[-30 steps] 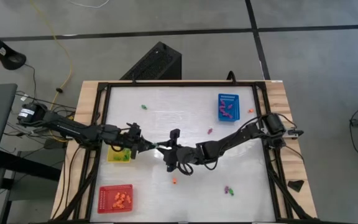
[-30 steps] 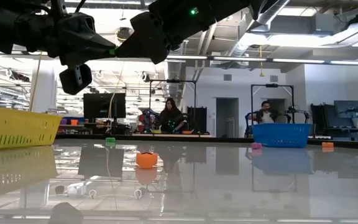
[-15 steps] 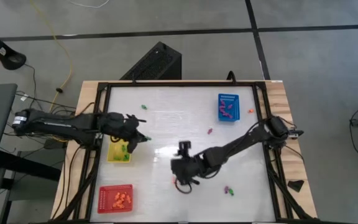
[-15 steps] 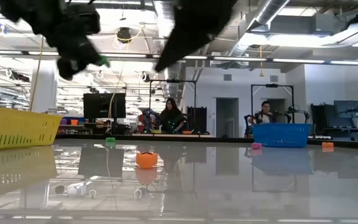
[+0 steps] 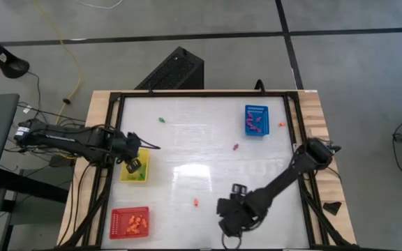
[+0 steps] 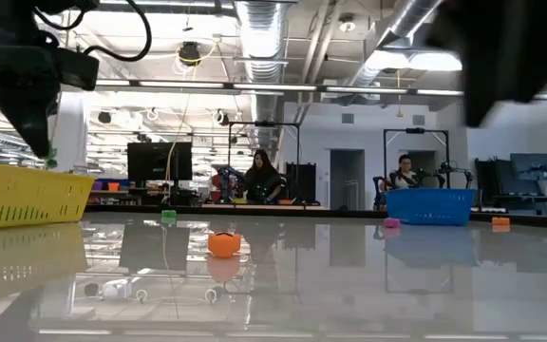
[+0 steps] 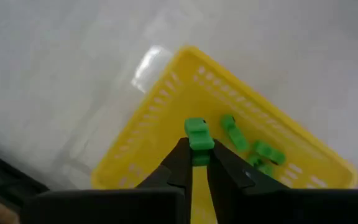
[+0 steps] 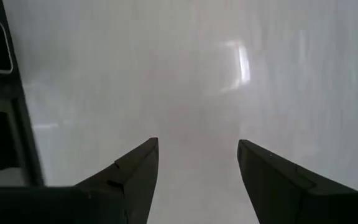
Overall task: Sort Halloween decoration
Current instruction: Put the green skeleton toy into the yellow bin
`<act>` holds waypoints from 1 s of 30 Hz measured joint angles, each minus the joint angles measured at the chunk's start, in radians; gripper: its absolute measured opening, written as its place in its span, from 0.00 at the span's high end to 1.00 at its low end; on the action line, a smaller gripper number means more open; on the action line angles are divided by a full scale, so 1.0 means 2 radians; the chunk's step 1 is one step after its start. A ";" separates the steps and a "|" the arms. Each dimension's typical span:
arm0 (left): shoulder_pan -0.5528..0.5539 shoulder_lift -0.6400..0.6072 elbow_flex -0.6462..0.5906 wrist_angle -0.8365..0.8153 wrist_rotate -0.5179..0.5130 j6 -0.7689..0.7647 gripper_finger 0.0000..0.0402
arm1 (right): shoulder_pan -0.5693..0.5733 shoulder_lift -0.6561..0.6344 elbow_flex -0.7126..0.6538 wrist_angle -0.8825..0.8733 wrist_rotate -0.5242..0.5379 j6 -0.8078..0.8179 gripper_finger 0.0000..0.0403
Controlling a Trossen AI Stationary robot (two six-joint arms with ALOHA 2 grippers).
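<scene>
Already green pieces (image 7: 253, 152) in yellow tray (image 7: 160, 134)

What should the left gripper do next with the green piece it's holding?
Probably open and drop it. The left gripper is shut on the small green decoration piece above the yellow mesh tray, where other green pieces already lie.

High view straight down; low view level across table (image 6: 349, 275); both share yellow tray (image 5: 132, 171). Wrist views close, tabletop-facing.

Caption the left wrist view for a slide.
Left end effector holds a green piece above the yellow tray.
</scene>
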 joint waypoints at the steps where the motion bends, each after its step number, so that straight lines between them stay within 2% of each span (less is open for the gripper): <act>1: 0.000 0.000 -0.002 0.002 0.008 0.005 0.93 | 0.008 0.000 0.000 -0.008 0.000 0.023 0.38; 9: 0.000 0.000 -0.003 0.001 0.032 0.012 0.71 | 0.064 0.000 0.000 -0.105 -0.017 0.208 0.39; 14: 0.000 0.000 -0.003 0.004 0.035 0.008 0.63 | 0.094 0.000 -0.009 -0.111 -0.007 0.242 0.39; 17: -0.001 0.000 -0.003 0.030 0.035 0.008 0.62 | 0.109 0.000 -0.032 -0.097 0.013 0.265 0.39; 22: -0.011 -0.001 -0.003 0.128 0.035 0.054 0.63 | 0.125 0.000 -0.082 -0.053 0.014 0.314 0.39; 30: -0.036 0.002 -0.003 0.288 0.012 0.162 0.65 | 0.161 0.000 -0.087 -0.061 -0.013 0.414 0.39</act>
